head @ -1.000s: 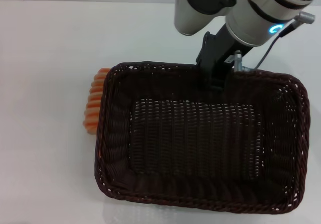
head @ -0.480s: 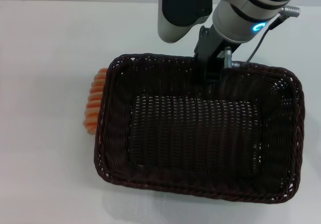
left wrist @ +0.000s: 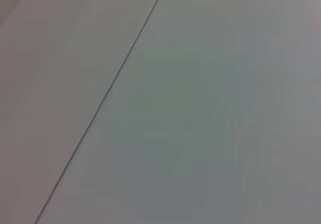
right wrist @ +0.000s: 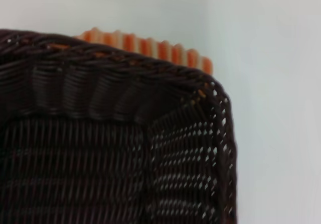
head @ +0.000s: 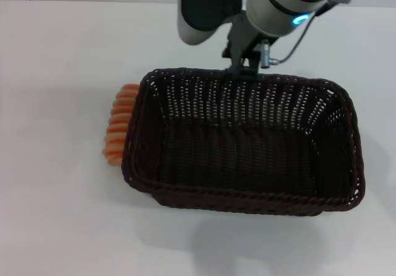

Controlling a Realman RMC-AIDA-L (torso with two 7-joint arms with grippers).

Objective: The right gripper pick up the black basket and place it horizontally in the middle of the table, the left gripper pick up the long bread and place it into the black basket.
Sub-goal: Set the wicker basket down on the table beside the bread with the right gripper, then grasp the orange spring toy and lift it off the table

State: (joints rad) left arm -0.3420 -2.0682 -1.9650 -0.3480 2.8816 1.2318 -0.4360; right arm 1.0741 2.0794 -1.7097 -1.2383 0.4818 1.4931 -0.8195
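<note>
**Right hand lets go of the basket's far rim**

The right hand [head: 242, 65] reaches down from the far side of the table [head: 55, 59] and is opening at the far long rim of the black basket [head: 241, 143], left of that rim's middle. Its cyan light glows on the housing above the rim. The basket sits with its long sides running across the table, its near wall showing more of its outer face than the far one — though whether it lies flat, and whether the near edge touches the table, cannot be told.

The long bread [head: 117, 124] lies on the table just beside the basket's left short wall, partly hidden behind it, its orange ridges running alongside that wall. In the right wrist view the same ridges [right wrist: 150, 45] peek over the braided rim at a corner of the basket [right wrist: 100, 143].

The left hand is out of sight — its wrist camera shows only a plain pale surface crossed by a thin dark line.
</note>
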